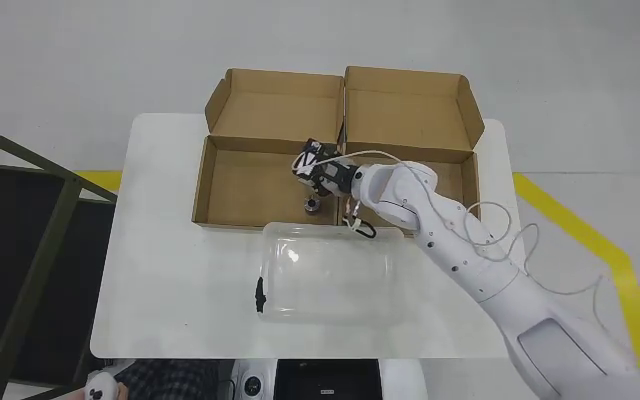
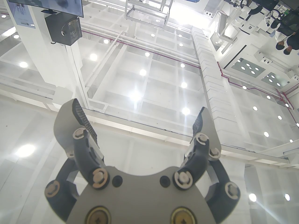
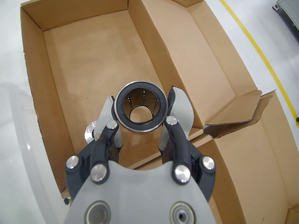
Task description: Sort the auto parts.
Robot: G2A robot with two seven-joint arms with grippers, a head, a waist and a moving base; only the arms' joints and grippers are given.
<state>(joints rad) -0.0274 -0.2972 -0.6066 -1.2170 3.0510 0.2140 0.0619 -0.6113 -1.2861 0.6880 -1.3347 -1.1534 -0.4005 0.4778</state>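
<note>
Nearest in, on the white table (image 1: pixel 160 250): a clear, round-cornered plastic tub (image 1: pixel 320 280), lying flat and open. At the tub's left edge, a small black part (image 1: pixel 259 295), too small to make out further, inside or outside the rim impossible to say.

Next, hard against the tub's far edge or just beside it, cannot tell which: a brown open cardboard box (image 1: pixel 250 185) (image 3: pixel 93 59), lid flap folded back away from the tub. Inside, close to the wall facing the tub, a small shiny metal part (image 1: pixel 311 206) (image 3: pixel 89 135), resting on the cardboard floor.

And there, right over that box, just past the tub's far rim: the right gripper (image 1: pixel 311 164) (image 3: pixel 142 95), on the end of a white arm (image 1: pixel 450 245) stretched above the tub's right corner. Clamped between both fingers (image 3: pixel 181 108), one on each side: a black-and-silver cylindrical bearing sleeve (image 3: pixel 142 100), bore pointing down, rows of tiny steel balls lining the inside, cardboard floor visible straight through. Held near the box's right wall, beside the small shiny metal part but apart from it.

Further right, also beyond the tub: a second brown cardboard box (image 1: pixel 452 165) (image 3: pixel 245 155), wall to wall with the first, lid open the same way.

Lastly the left gripper (image 2: pixel 139 105), tipped up toward a white ceiling grid (image 2: pixel 163 75) dotted with lamps. Ribbed fingers (image 2: pixel 81 117) spread wide, nothing between them.
</note>
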